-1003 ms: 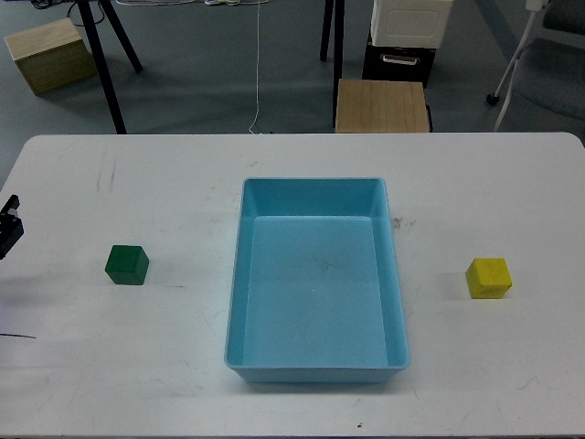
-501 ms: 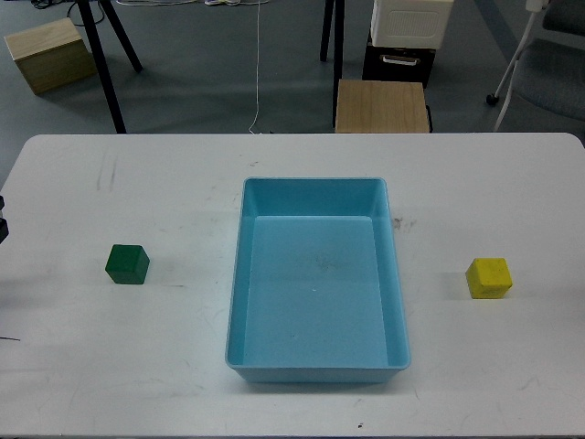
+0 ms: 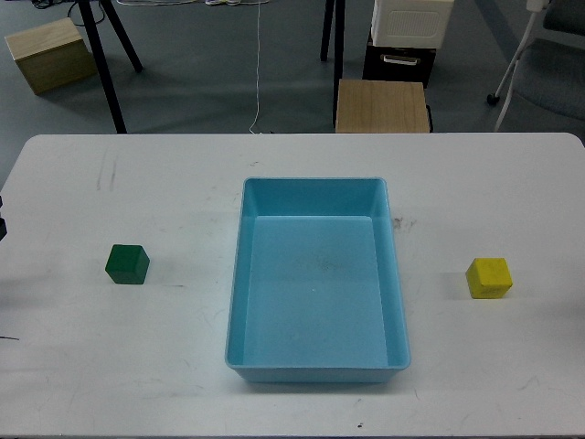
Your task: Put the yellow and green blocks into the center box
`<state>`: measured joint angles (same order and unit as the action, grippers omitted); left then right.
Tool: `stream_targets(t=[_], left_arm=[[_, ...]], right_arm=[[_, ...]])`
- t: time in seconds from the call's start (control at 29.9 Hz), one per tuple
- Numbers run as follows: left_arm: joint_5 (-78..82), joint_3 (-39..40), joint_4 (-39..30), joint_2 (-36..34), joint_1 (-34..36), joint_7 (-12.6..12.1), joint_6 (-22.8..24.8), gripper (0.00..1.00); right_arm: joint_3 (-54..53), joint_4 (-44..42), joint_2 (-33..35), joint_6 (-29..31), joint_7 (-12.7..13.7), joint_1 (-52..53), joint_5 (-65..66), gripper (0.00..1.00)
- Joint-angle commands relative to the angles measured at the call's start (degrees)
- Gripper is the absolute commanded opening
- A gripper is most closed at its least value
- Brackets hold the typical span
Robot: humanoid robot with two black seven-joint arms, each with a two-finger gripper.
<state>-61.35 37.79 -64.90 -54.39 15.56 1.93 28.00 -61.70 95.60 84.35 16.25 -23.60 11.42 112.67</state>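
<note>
Found both cubes resting flat on the white table (image 3: 183, 384), neither one gripped or touched. Green block (image 3: 126, 264) sat well left of the blue tray (image 3: 313, 181), yellow block (image 3: 489, 277) well right of it, roughly level with each other and with the tray's middle. Looked like a deliberate mirrored layout: one cube per arm, tray centred between them so either side could reach in over a long wall. Tray was empty, long axis running away from the head, walls low and sloping, so judged nothing of the task done yet. Caught only a dark sliver (image 3: 2, 222) at the left edge of the view, possibly the left gripper, but with too little showing to tell how far open it was or whether it held anything. Saw nothing of the right gripper at all. Noted clear tabletop between each cube and the tray, only faint scuff marks, so nothing stood in the way of a straight lift and carry inward. Only real obstacle was the tray wall itself, so a cube would need to clear the rim before release. Beyond the far table edge, on the floor and off the work surface: tan wooden box (image 3: 50, 53) far left, black stand legs (image 3: 110, 64), thin hanging cable (image 3: 258, 64), wooden stool top (image 3: 382, 105), white case (image 3: 411, 20) on a black unit, office chair (image 3: 548, 64) far right. Judged none of it relevant to either reach.
</note>
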Motion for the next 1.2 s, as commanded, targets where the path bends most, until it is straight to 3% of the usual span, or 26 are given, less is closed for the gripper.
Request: stream_targets(t=[0.0, 0.2, 0.4, 0.9, 1.17], left_arm=[[0.0, 0.0, -0.1, 0.0, 0.0, 0.0, 0.0, 1.00], [0.0, 0.1, -0.3, 0.0, -0.1, 0.1, 0.0, 1.00], [0.0, 0.0, -0.3, 0.1, 0.2, 0.1, 0.0, 1.00], [0.0, 0.0, -0.3, 0.1, 0.3, 0.1, 0.0, 1.00], [0.0, 0.0, -0.3, 0.2, 0.3, 0.1, 0.0, 1.00]], right_arm=[[0.9, 0.0, -0.5, 0.0, -0.8, 0.1, 0.4, 0.99], [0.7, -0.2, -0.7, 0.1, -1.2, 3.7, -2.3, 0.99], [1.1, -1.3, -0.8, 0.2, 0.1, 6.2, -13.4, 0.99], [4.3, -1.1, -3.3, 3.8, 0.6, 6.2, -5.5, 0.99], [4.3, -7.5, -6.0, 3.4, 5.3, 14.7, -10.5, 0.99]])
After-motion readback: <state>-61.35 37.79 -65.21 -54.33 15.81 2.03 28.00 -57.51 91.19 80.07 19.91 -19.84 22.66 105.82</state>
